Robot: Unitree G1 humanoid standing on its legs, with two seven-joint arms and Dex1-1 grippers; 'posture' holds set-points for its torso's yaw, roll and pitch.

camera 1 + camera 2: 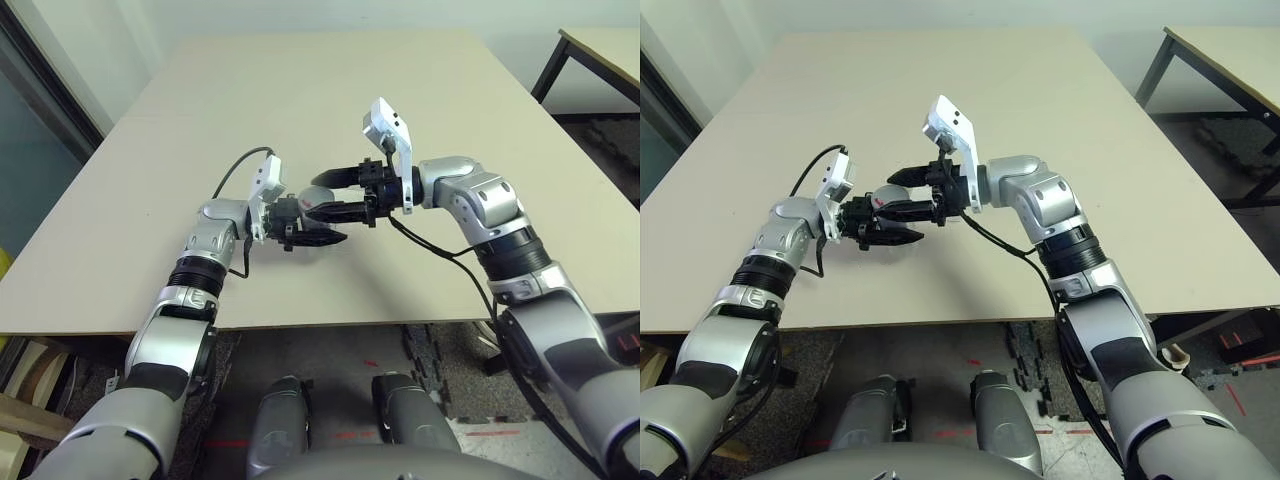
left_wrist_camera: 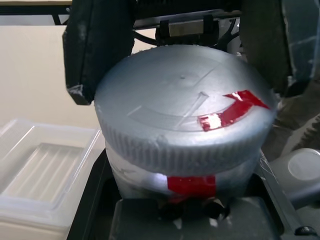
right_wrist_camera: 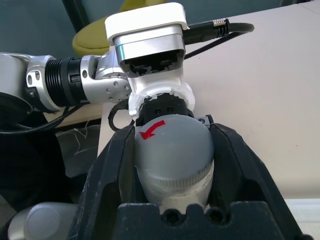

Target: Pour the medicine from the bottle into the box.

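Head view: above the desk [image 1: 420, 100], the left gripper [image 1: 318, 232] clamps the bottle and the right gripper [image 1: 325, 195] is closing on it [image 1: 312, 198]. Left wrist view: a red arrow marks its cap [image 2: 185, 120]; the box [image 2: 42, 175] lies beside. No readable writing.

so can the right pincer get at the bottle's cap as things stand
Likely yes: the right pincer is already closing on the cap of the bottle, which the left pincer holds level; nothing sits between them.

Even, bright indoor light; glare glints on the bottle [image 2: 182, 125] cap's red tape, close-up soft.
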